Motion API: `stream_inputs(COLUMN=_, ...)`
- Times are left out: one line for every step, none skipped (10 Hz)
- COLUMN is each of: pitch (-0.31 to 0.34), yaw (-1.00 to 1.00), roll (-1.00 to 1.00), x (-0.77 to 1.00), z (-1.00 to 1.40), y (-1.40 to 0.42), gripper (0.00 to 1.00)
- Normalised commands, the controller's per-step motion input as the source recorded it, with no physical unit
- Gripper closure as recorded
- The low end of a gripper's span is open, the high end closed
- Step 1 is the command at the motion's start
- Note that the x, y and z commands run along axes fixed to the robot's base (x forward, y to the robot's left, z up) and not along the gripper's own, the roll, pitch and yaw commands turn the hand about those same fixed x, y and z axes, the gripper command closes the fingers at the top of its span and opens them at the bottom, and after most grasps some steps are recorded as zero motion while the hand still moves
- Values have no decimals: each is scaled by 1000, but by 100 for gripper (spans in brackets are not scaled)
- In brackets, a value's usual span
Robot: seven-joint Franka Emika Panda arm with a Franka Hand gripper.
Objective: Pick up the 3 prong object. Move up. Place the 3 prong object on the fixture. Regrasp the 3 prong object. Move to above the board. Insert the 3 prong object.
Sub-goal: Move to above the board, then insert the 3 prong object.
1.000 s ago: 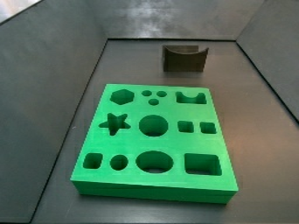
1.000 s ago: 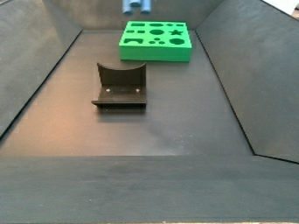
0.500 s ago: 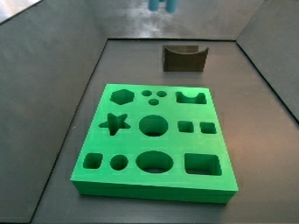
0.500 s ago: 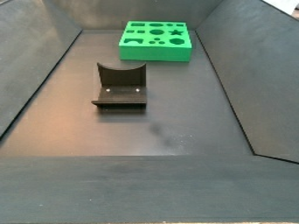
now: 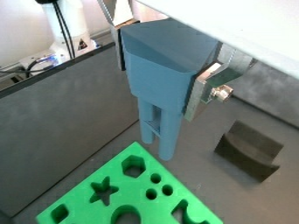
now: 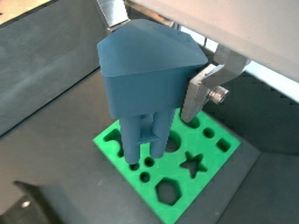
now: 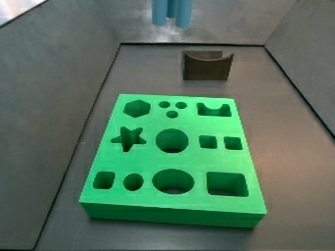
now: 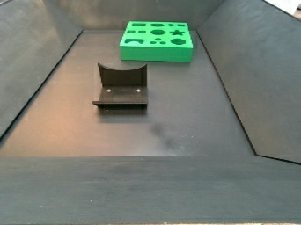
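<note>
Prongs of the 3 prong object (image 5: 162, 83) point down toward the floor in both wrist views, and we see the gripper (image 5: 176, 70) clamped on the wide upper body of this blue-grey piece. One silver finger (image 5: 208, 86) presses against its side in a wrist view; the same plate shows at (image 6: 207, 85) beside the piece (image 6: 146, 79). The finger on the far side shows at the block's far edge, near the top of both wrist views.

We find the piece held high above everything. In a side view only its lower prongs (image 7: 173, 12) reach into the picture at the top edge, over the back wall and well above the floor. In the side view that looks from beyond the fixture toward the board, neither the piece nor the gripper is visible.

The board (image 7: 174, 157) lies flat on the dark floor, and we also see it at (image 8: 157, 41), (image 5: 131, 194) and (image 6: 181, 159). Its cut-outs are empty, including the three small holes (image 7: 171, 106) near the hexagon (image 7: 135, 106).

The fixture (image 8: 121, 86) stands on the floor apart from the board, with nothing resting on it; it also appears at (image 7: 207, 64) and (image 5: 249, 149).
</note>
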Motion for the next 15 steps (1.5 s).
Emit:
stream_inputs(pitch=-49, yaw=-5, roll=-226, x=-57, z=8, y=-5, gripper=100)
stream_inputs(pitch=-19, yaw=0, roll=0, x=-37, z=0, y=0, gripper=100)
stream_inputs(pitch=-37, yaw=-217, roll=-26, x=0, z=-80, y=0, gripper=100)
stream_inputs(pitch=-50, yaw=-583, roll=-170, x=229, z=-309, y=129, gripper=100)
stream_inputs(pitch=-49, yaw=-771, roll=-189, x=357, z=-394, y=63, gripper=100)
stream_inputs(pitch=-41, yaw=-811, roll=-173, x=317, z=-466, y=40, gripper=100)
stream_inputs(pitch=-44, yaw=-837, roll=-153, x=269, z=-509, y=23, gripper=100)
stream_inputs(pitch=-46, yaw=-843, roll=-147, x=249, z=-520, y=14, gripper=100)
stream_inputs(pitch=-34, yaw=-854, roll=-130, x=234, z=-540, y=6, gripper=100)
stream_inputs(pitch=-29, yaw=-871, roll=-117, x=211, z=-563, y=3, gripper=100)
stream_inputs(pitch=-26, yaw=-886, roll=-110, x=197, z=-569, y=0, gripper=100)
stream_inputs(pitch=-27, yaw=-897, roll=-101, x=177, z=-580, y=0, gripper=100)
stream_inputs(pitch=-27, yaw=-920, roll=-91, x=140, z=-583, y=0, gripper=100)
stream_inputs(pitch=-30, yaw=-923, roll=-93, x=143, z=-557, y=0, gripper=100)
stream_inputs(pitch=-30, yaw=-934, roll=-83, x=114, z=-474, y=0, gripper=100)
